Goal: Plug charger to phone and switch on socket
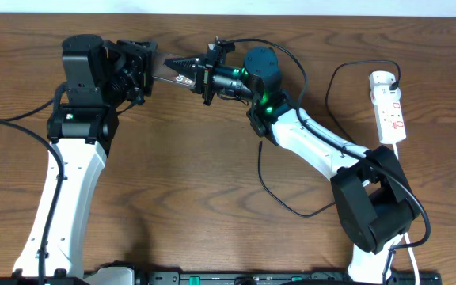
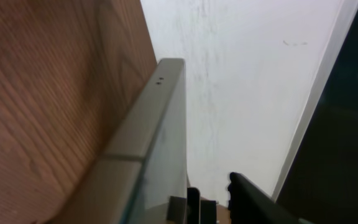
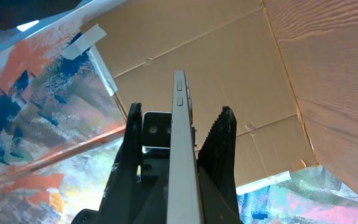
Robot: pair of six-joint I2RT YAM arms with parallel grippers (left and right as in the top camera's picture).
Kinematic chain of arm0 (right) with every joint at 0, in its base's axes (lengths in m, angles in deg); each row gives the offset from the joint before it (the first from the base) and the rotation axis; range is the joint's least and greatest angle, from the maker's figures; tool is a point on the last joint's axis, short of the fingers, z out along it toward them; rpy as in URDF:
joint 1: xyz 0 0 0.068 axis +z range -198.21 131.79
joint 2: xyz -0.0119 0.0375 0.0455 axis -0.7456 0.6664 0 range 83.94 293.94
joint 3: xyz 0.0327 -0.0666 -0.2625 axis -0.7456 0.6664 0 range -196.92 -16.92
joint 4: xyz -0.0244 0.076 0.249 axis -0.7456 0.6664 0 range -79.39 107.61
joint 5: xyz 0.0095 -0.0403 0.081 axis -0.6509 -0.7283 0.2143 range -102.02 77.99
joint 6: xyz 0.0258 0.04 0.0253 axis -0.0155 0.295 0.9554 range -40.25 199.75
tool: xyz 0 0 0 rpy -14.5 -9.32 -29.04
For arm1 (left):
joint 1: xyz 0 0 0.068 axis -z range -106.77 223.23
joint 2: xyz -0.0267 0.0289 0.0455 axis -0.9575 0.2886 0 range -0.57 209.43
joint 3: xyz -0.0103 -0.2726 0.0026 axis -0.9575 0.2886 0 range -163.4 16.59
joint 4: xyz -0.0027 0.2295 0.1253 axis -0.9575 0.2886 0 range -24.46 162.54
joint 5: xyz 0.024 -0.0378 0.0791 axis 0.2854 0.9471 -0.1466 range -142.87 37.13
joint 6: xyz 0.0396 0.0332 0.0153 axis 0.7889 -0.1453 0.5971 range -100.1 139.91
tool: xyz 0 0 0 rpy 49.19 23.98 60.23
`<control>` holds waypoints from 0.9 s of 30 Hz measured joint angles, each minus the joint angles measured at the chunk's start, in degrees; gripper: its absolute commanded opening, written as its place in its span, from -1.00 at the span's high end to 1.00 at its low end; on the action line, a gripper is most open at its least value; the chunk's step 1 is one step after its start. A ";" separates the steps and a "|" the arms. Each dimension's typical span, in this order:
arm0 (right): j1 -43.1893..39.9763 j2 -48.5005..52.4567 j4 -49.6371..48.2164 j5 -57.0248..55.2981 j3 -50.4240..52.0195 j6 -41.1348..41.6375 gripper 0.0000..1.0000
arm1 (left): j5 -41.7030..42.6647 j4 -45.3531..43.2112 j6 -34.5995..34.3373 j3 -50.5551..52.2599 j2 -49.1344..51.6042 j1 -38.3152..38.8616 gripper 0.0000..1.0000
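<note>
Between left hand and right hand, phone edge-up, long axis hand-to-hand.

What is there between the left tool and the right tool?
The phone: the right tool grips one end, and its other end reaches the left tool. The overhead view shows this.

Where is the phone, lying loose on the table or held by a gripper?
Held. The right wrist view shows the phone edge-on, pinched between the two black fingers of the right gripper.
</note>
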 measured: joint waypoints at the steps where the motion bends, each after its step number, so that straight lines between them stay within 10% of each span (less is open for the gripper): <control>1: 0.02 0.00 -0.20 0.00 0.00 0.00 0.97 | -0.20 0.00 0.13 0.00 0.00 0.00 0.13; 27: 0.55 0.00 -1.14 -0.96 0.00 0.00 0.97 | -1.03 0.04 -0.04 0.00 0.00 0.00 0.60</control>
